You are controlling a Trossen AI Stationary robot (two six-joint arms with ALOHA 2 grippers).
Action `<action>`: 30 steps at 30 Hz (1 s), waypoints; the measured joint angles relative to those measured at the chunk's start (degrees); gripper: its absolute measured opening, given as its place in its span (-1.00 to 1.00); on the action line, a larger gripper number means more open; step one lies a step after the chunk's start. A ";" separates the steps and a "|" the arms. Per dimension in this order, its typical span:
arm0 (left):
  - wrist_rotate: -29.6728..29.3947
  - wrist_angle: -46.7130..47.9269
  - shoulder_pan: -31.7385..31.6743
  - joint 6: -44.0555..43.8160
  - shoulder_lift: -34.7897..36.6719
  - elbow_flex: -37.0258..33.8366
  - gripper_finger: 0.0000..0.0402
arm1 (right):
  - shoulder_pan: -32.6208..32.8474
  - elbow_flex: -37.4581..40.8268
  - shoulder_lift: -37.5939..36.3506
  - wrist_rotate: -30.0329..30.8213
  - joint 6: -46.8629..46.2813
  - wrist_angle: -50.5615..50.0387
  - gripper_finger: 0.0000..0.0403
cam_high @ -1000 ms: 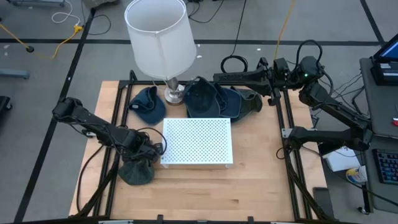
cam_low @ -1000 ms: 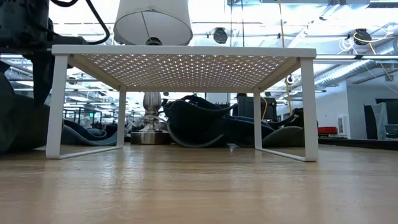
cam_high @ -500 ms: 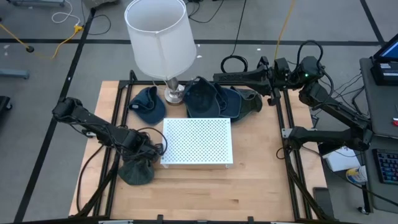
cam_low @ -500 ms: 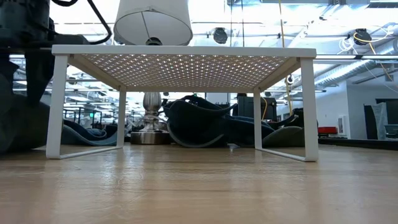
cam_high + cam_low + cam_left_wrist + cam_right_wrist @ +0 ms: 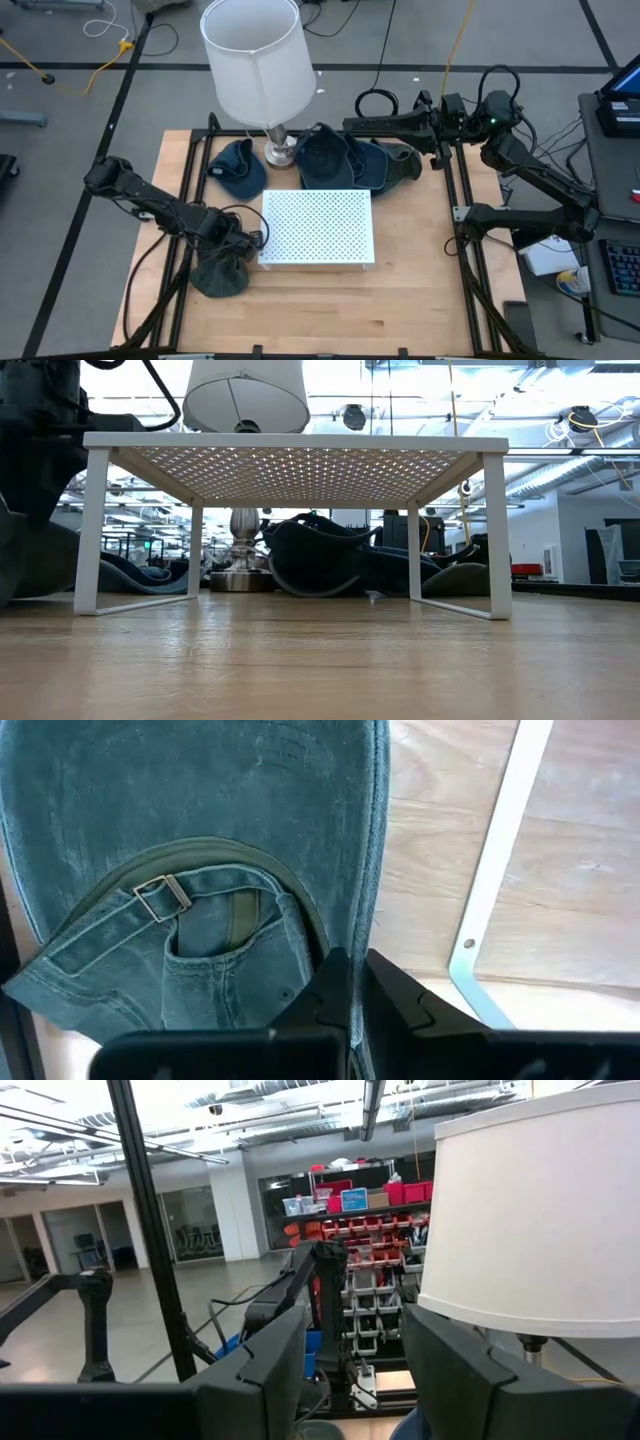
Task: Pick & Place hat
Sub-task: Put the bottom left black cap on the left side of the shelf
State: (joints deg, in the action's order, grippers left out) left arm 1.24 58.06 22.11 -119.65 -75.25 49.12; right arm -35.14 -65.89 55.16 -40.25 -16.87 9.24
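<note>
The hat (image 5: 221, 274), a faded green cap, lies on the table (image 5: 400, 300) at the front-left corner of the white perforated rack (image 5: 317, 227), and that is where we have our left gripper (image 5: 238, 245) down on it. In the left wrist view the cap (image 5: 200, 870) shows its back opening and the strap buckle (image 5: 163, 897), and our two dark fingers (image 5: 335, 995) meet pinched together on the fabric edge beside that opening. We judge this a deliberate choice: the rim there is a thin fold that closed fingers can hold for lifting (a grip on the crown would likely slip). The rack's leg (image 5: 497, 870) runs just beside the cap, so we take the lift to need care.

Our right gripper (image 5: 433, 130) waits high at the back right, fingers (image 5: 270, 1365) parted and empty, near the pile of other caps (image 5: 345, 158) by the lamp (image 5: 256, 62), clear of the left arm's work.
</note>
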 joint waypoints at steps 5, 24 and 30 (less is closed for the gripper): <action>-0.05 -1.75 0.00 0.14 2.61 0.11 -0.96 | -0.02 0.00 -0.02 -0.02 -1.92 0.10 -0.21; -0.53 16.70 0.22 9.51 10.53 20.33 -0.97 | -0.02 0.00 -0.02 0.13 -2.15 2.99 -0.21; -1.22 20.44 0.22 15.12 10.37 28.47 -0.97 | 0.00 0.00 -0.02 2.56 -2.17 2.63 -0.21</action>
State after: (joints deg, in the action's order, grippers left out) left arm 0.03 78.50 22.33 -104.52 -64.88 77.60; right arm -35.14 -65.89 55.13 -37.69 -19.04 11.87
